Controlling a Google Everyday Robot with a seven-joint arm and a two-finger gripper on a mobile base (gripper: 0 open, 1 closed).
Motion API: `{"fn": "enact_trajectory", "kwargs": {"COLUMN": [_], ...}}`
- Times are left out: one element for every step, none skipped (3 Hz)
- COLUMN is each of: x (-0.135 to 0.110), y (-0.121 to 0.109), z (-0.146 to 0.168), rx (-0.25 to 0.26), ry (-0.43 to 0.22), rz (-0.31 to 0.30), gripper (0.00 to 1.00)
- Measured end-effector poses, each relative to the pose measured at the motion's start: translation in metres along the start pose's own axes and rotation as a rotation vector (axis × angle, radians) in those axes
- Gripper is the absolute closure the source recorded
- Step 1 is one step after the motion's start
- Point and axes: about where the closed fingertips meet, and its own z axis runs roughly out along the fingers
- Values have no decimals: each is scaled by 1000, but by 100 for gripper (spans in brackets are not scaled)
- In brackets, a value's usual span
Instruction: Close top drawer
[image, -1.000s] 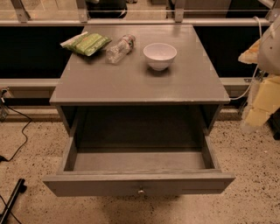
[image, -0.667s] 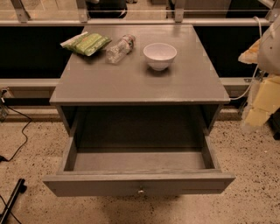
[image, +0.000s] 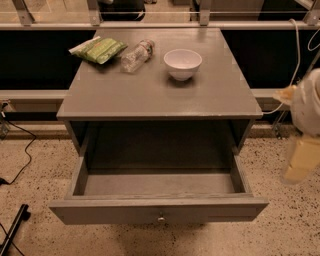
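The top drawer (image: 159, 211) of the grey cabinet is pulled far out toward me. Its shallow box is empty, and its flat front carries one small round metal knob (image: 161, 218) at the centre. My gripper (image: 301, 159) shows as a blurred white and yellowish shape at the right edge of the camera view. It is beside the drawer's right side, apart from it and above the floor. It holds nothing that I can see.
On the grey cabinet top (image: 155, 95) are a green snack bag (image: 100, 49), a clear plastic bottle lying on its side (image: 136, 56) and a white bowl (image: 182, 63). Speckled floor surrounds the cabinet. Black cables (image: 20, 165) lie at the left, and a low ledge runs behind.
My gripper has moved lower at the right edge of the view. The drawer and the things on the cabinet top have not moved.
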Motion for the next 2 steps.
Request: {"fn": "enact_trajectory", "kwargs": {"x": [22, 19], "y": [17, 15], "z": [24, 24], "rx": [2, 2], "ry": [13, 11], "rz": [-42, -47], "gripper": [0, 0]}}
